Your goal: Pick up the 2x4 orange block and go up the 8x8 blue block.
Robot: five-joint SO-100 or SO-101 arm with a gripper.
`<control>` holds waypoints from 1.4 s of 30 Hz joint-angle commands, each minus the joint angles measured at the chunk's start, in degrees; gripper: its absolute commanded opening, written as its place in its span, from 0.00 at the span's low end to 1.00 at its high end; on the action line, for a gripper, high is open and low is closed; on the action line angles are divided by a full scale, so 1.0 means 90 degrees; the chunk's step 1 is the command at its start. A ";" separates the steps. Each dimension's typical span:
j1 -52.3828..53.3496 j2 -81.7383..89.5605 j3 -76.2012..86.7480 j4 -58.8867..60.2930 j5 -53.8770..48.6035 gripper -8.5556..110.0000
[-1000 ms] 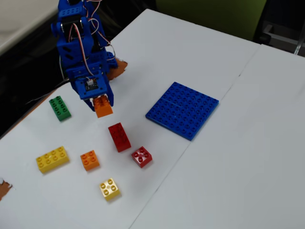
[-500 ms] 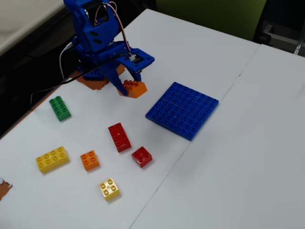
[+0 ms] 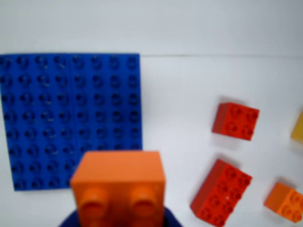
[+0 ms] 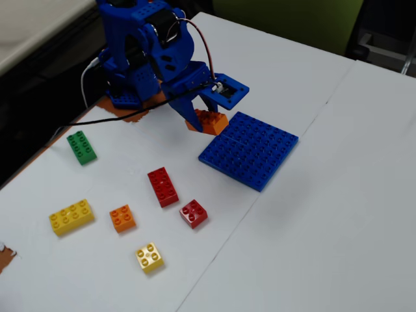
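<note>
I see tool (image 4: pixel 207 117) clamped on orange block (image 4: pixel 209 121), holding it off white counter (image 4: pixel 338 214), just at far-left edge of blue plate (image 4: pixel 250 149) in fixed view. Wrist view: orange block (image 3: pixel 118 187) fills bottom centre, blue plate (image 3: pixel 71 118) beyond on left, nothing on its studs. Loose on counter: red oblong (image 4: pixel 162 186), red square (image 4: pixel 194 213), small orange (image 4: pixel 122 218), yellow oblong (image 4: pixel 71 216), yellow square (image 4: pixel 149 257), green (image 4: pixel 82 147).
</note>
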 commanded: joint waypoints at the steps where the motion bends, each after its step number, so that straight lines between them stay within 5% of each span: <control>1: -0.0215 -0.0244 -0.0674 0.0205 0.0195 0.07; 22: -0.1104 -0.1357 -0.1846 0.0732 0.1699 0.07; 42: -0.1104 -0.1914 -0.2637 0.1182 0.1758 0.07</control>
